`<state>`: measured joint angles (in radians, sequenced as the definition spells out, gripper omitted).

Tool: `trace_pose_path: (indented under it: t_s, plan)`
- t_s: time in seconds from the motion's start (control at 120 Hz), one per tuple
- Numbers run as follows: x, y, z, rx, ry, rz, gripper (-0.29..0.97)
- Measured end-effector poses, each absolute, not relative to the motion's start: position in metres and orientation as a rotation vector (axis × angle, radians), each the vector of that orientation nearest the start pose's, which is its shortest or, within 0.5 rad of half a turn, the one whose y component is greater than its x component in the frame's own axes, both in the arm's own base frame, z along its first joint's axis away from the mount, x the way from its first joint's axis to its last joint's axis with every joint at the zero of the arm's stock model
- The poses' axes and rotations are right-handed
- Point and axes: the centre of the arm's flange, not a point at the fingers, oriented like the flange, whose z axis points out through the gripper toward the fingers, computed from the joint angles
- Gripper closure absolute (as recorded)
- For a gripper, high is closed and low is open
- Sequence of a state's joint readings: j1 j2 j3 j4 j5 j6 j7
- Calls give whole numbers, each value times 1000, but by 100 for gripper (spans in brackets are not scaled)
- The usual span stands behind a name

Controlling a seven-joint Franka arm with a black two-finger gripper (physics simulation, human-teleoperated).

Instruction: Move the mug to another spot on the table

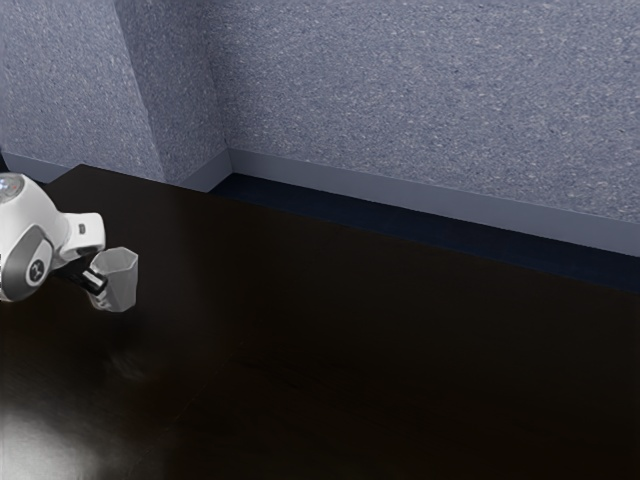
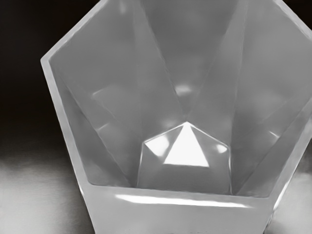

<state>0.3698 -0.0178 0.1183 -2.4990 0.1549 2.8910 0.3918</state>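
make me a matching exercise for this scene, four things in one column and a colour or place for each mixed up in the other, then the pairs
Column one
1. pale grey faceted mug
2. glossy table
3. speckled wall
4. rounded robot arm

Column two
A. white with grey, at the exterior view's left edge
B. almost black
C. blue-grey, behind the table
D. at the tip of the arm

Pairs: 1-D, 2-B, 3-C, 4-A
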Motion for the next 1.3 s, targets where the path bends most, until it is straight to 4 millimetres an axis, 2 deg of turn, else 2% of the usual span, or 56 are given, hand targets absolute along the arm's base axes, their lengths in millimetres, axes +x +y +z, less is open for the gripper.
trace_pose_path:
  t_s: [0.167, 0.317, 0.358, 0.533, 0.633, 0.692, 0.883, 1.067, 1.3]
  plan:
    - [459, 209, 338, -2852, 116, -551, 65]
    - [479, 188, 338, -2847, 175, -590, 64]
    - [484, 180, 338, -2847, 195, -600, 67]
    - [502, 128, 339, -2858, 304, -656, 72]
    - [511, 92, 331, -2876, 372, -671, 72]
    - [514, 78, 326, -2894, 380, -675, 73]
    - [513, 81, 316, -2951, 239, -688, 72]
    - [524, 51, 311, -2978, 268, -701, 72]
    - [540, 27, 284, -2987, 321, -687, 72]
